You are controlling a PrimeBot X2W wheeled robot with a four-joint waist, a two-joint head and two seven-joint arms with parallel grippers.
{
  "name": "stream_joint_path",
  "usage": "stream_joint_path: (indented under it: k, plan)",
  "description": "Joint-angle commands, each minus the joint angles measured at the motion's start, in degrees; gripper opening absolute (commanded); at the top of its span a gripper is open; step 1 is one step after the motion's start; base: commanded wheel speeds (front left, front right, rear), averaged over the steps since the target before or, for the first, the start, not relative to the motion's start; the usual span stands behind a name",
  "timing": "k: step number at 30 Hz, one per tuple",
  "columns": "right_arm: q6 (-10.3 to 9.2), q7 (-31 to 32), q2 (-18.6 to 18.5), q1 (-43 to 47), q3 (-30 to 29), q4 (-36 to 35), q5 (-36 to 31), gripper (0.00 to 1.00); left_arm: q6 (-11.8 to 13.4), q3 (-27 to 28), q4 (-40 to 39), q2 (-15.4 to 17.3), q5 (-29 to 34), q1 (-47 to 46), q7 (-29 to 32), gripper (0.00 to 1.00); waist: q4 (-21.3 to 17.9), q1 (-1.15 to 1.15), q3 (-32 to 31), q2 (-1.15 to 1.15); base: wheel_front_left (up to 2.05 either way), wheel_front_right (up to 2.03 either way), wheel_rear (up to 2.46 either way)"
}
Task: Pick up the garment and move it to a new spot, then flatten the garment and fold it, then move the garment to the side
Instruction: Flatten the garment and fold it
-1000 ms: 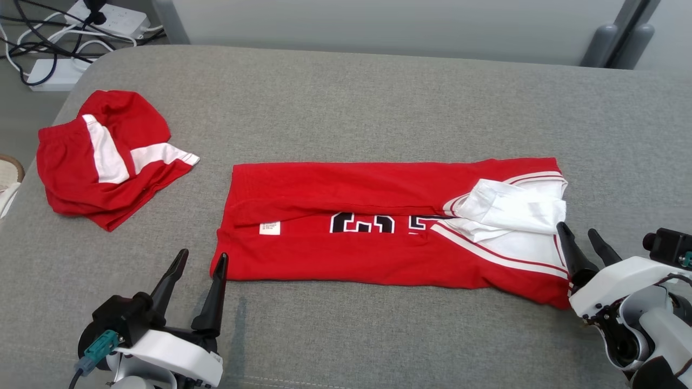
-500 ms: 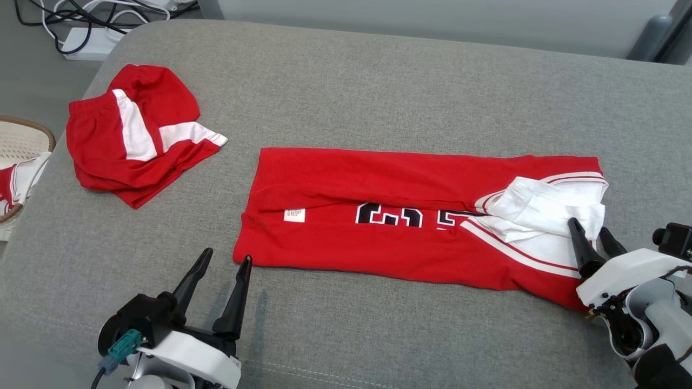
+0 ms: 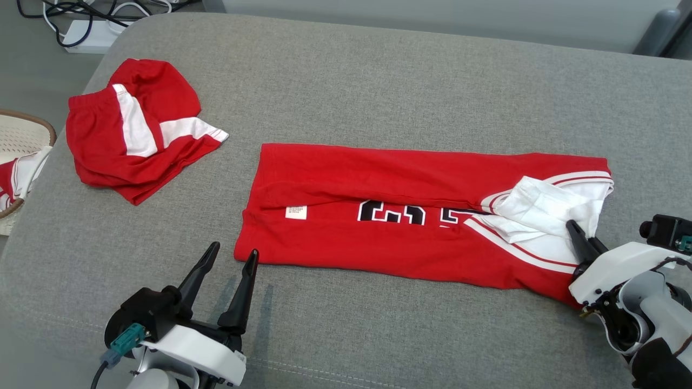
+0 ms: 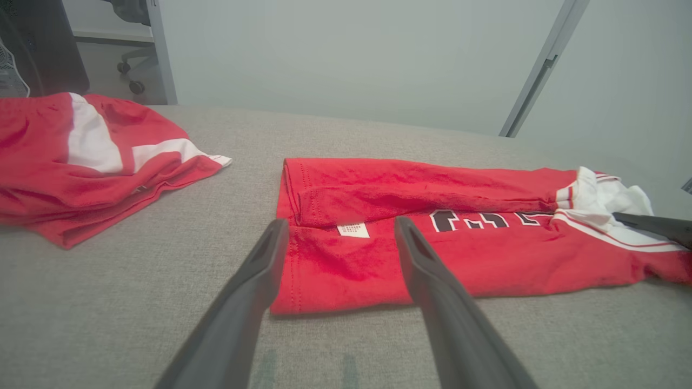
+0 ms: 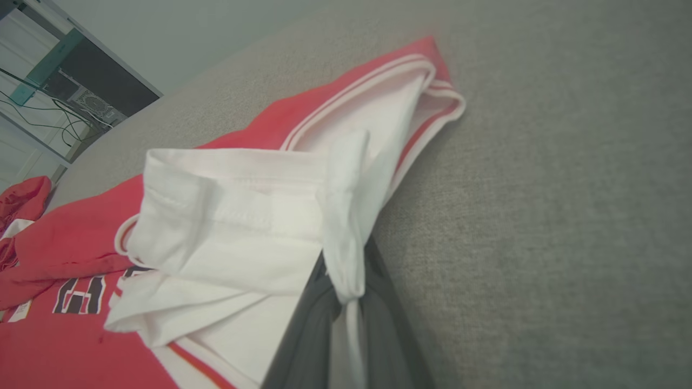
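A red jersey [image 3: 378, 237] with black-and-white lettering lies folded lengthwise on the grey padded surface [image 3: 378, 81]. Its white sleeve [image 3: 540, 208] is bunched at the right end. My right gripper [image 3: 581, 235] is shut on the sleeve's white fabric [image 5: 243, 216], which is pinched between the dark fingers [image 5: 378, 324]. My left gripper [image 3: 235, 249] stands open just in front of the jersey's near left corner, with nothing between its fingers. In the left wrist view the left gripper [image 4: 340, 224] frames the hem of the jersey [image 4: 486, 259] and its white label [image 4: 352, 230].
Red-and-white shorts [image 3: 130, 129] lie crumpled at the far left of the surface, also visible as the shorts [image 4: 81, 151]. A woven basket [image 3: 16, 129] holding more red cloth sits beyond the left edge. A power strip and cables [image 3: 86, 38] lie on the floor.
The camera has shifted, moving the whole picture right and up. My right gripper's fingers have closed on the white sleeve. The left gripper stays open by the corner.
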Motion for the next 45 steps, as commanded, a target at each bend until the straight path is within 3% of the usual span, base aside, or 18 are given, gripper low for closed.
stream_joint_path:
  k: [1,13,27,35,45]
  plan:
    - [0.24,-0.5,-1.1,0.2,0.8,0.0,0.8,0.0,-0.4,1.8,-1.3,1.4,-0.5,-2.1,-0.6,1.0,0.0,0.0,0.1,0.0,0.0,0.0,0.0]
    - [0.24,-3.0,-6.9,-0.6,-2.2,3.8,1.0,0.0,-0.4,1.4,-1.3,1.2,-1.5,-1.4,-0.6,1.0,-1.2,0.0,-0.7,0.0,0.0,0.0,0.0]
    - [0.24,-2.2,-17.2,1.8,-5.1,2.2,1.8,0.0,-0.4,0.6,-1.7,0.3,-2.1,-1.0,-0.6,1.0,-6.3,0.0,-1.9,0.0,0.0,0.0,0.0]
    - [0.24,-0.2,-16.1,0.9,-2.2,-10.2,-0.8,0.0,-0.4,-0.6,-1.2,0.0,-2.4,-1.3,-0.6,1.0,-7.1,0.0,-2.1,0.0,0.0,0.0,0.0]
    - [0.24,8.3,-11.5,1.3,0.4,-25.5,-3.9,0.0,-0.4,-3.2,-0.8,-0.4,-3.0,-1.1,-0.6,1.0,-4.4,0.0,-2.3,0.0,0.0,0.0,0.0]
